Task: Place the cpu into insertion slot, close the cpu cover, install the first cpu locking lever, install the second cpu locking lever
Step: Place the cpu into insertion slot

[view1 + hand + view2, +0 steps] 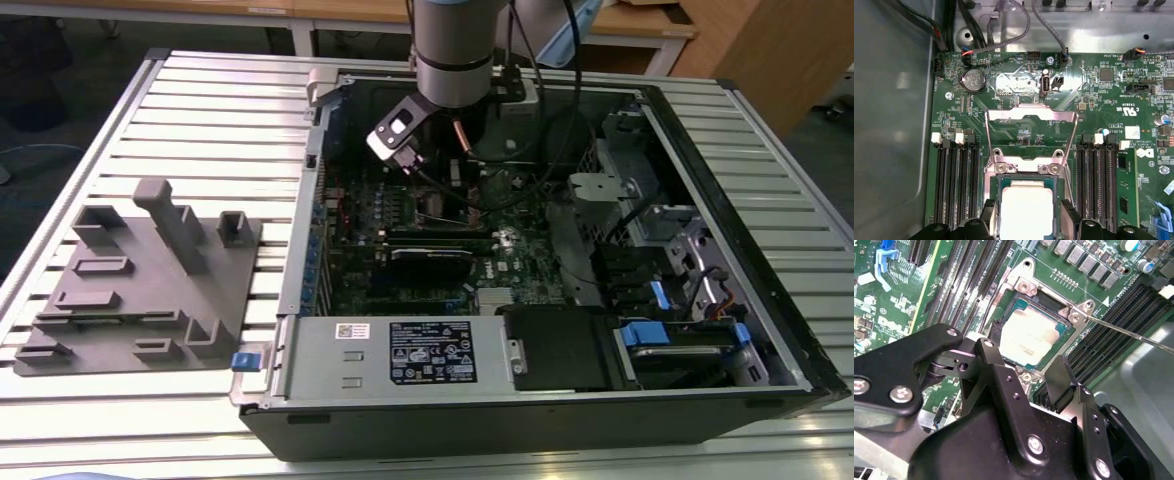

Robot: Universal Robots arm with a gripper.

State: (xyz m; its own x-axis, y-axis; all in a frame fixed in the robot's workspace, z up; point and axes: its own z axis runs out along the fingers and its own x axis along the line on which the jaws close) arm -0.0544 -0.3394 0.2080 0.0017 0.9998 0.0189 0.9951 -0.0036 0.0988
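Straddling cpu with hand spread wide, gripping nothing. Lying flat in insertion slot, mid-motherboard. Placement seemingly done; cpu cover upright, not yet closed. Closing likely demands clearing its swing.

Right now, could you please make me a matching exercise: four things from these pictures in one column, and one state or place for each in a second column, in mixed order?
Things:
1. cpu
2. cpu cover
3. gripper
4. coin battery

States or places:
A. swung open, off the insertion slot
B. fingers apart, one at each side of the cpu
C. lying in the insertion slot
D. round and silvery, on the green board

Pairs: 1-C, 2-A, 3-B, 4-D
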